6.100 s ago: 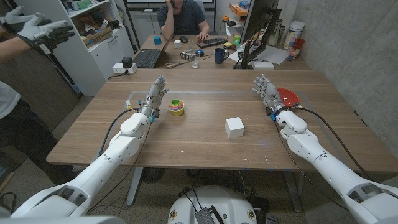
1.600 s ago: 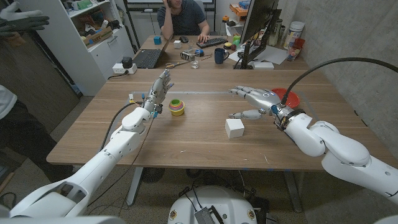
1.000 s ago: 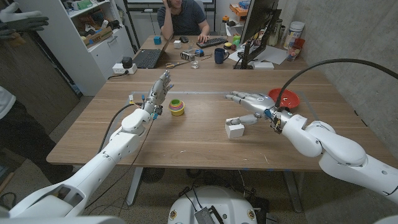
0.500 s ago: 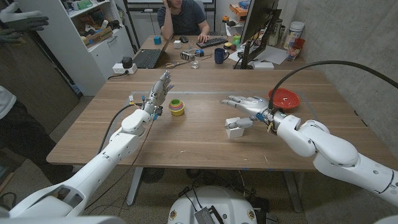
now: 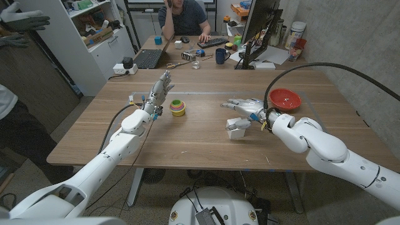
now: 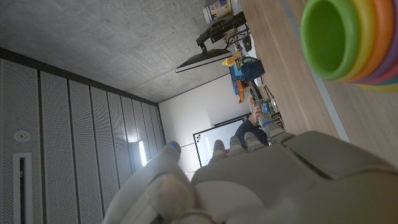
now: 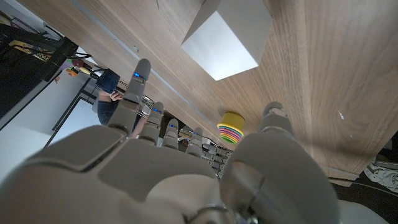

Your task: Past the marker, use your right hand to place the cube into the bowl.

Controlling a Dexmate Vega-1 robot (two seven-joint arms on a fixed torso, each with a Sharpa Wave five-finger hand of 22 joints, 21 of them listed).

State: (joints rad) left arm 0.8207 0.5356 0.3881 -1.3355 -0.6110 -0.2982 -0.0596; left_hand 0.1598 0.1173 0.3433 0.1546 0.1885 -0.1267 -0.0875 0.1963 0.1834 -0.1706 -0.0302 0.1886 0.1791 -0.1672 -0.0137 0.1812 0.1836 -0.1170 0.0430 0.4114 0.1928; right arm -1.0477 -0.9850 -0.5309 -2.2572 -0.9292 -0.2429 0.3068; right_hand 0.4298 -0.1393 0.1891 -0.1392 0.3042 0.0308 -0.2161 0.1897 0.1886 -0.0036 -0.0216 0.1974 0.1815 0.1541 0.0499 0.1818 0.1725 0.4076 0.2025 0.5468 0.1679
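Near mid-table, the white cube [image 5: 237, 128] sits with the right hand [image 5: 247, 110] spread around it, thumb alongside, nothing gripped yet. It looks light, rigid and smooth-faced; opposite flat sides offer the surest hold. The red bowl [image 5: 285, 99] waits nearby.

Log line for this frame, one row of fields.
phase: reach | right hand: open around white cube, not lifted | red bowl: empty | left hand: idle by stacked cups

You get bright, even overhead room light with soft shadows on the wooden table [image 5: 187, 134], wide-angle bending at the edges, and blurred close-ups in both wrist views.
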